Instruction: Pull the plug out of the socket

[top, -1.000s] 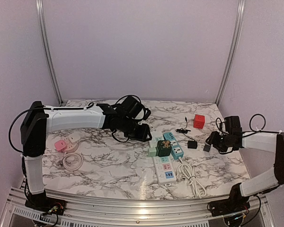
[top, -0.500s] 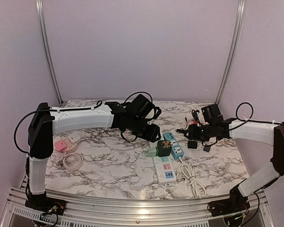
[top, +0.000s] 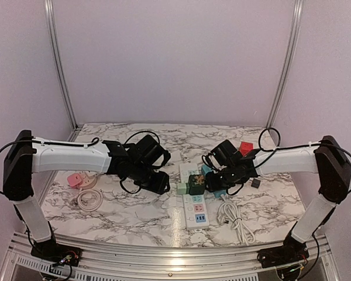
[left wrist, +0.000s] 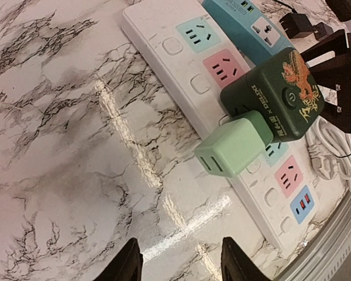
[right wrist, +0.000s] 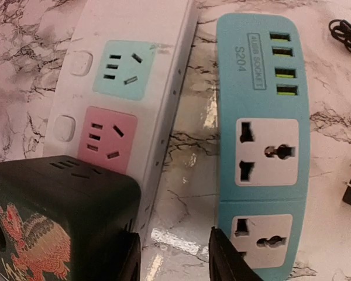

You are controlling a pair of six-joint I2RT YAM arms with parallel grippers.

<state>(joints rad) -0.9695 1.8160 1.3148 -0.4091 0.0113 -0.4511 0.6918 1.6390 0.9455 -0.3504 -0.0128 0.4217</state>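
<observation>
Left tool [left wrist: 181, 257]: is hanging released, its fingers standing apart with nothing between them, over bare marble just left of the white power strip [left wrist: 146, 29].
Counter [top: 140, 211]: is offering its widest open stretch here, between the left tool and the near rail.
Left edge: a pink socket block [top: 75, 178] and a coiled cord [top: 90, 199] are lying near it, well apart from the left tool.
Power strip: is lying mid-counter, running lengthwise toward the near edge.
Mint plug [left wrist: 234, 143]: is sitting in the strip, jutting past its left long edge, just beside the dark green plug [left wrist: 275, 96].
Dark green plug: is sitting plugged into the strip.
Right tool [right wrist: 174, 252]: is hanging released, grasping nothing; one finger is standing just beside the dark green plug's side, the gap lying over the strip's right edge.
Blue socket bar [right wrist: 263, 134]: is lying just beside that edge, leaving only a narrow seam of marble.
Right side: a white cord bundle [top: 234, 216], a black adapter [top: 255, 182] and a red cube [top: 245, 148] are crowding the room there.
</observation>
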